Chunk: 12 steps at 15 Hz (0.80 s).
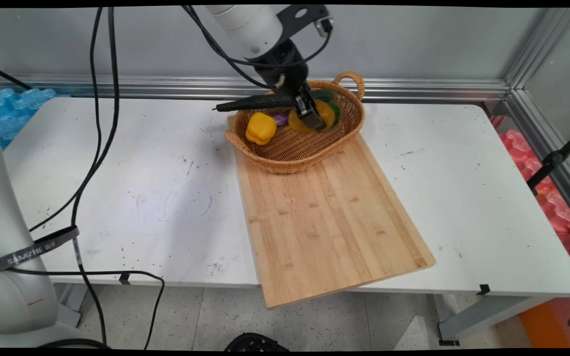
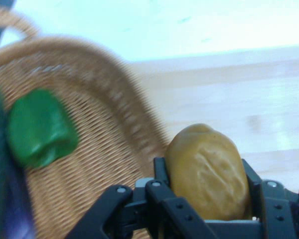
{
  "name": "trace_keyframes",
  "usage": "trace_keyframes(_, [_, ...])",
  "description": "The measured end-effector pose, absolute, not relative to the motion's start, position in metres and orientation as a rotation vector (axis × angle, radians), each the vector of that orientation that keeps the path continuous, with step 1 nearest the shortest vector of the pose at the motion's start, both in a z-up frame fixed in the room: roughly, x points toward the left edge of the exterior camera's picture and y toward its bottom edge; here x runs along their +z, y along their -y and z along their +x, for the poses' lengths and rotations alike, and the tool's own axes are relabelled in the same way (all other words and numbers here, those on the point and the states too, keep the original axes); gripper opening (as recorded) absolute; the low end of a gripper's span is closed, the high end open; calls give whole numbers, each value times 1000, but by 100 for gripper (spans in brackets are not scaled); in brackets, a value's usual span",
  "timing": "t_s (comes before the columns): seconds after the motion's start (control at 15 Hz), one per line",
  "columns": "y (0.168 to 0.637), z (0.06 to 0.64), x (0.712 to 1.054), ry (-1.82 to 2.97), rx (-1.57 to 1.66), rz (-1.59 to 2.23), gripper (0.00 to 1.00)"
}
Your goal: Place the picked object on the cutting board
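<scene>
My gripper is raised above the far right part of a woven wicker basket and is shut on a yellow-brown, potato-like lump. In the hand view the lump sits between the two black fingers, with the basket's wall to its left. A green pepper lies just behind it. A yellow pepper, a purple vegetable and a long dark green one across the rim share the basket. The lump is held clear of the basket's bottom.
The basket stands on the far end of a long wooden cutting board, which runs toward the table's near edge and overhangs it. Black cables hang over the white table's left half. The basket's handle rises at its back right.
</scene>
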<state>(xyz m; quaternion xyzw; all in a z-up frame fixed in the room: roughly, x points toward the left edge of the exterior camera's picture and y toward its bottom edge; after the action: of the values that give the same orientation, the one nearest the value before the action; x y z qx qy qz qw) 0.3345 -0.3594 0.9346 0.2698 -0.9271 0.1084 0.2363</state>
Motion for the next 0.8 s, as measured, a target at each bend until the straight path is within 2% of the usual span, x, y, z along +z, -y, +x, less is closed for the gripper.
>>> trace_keyframes(0.4, [346, 291, 933, 2560, 222, 530, 0])
trace_keyframes(0.8, [338, 239, 895, 2589, 141, 366, 0])
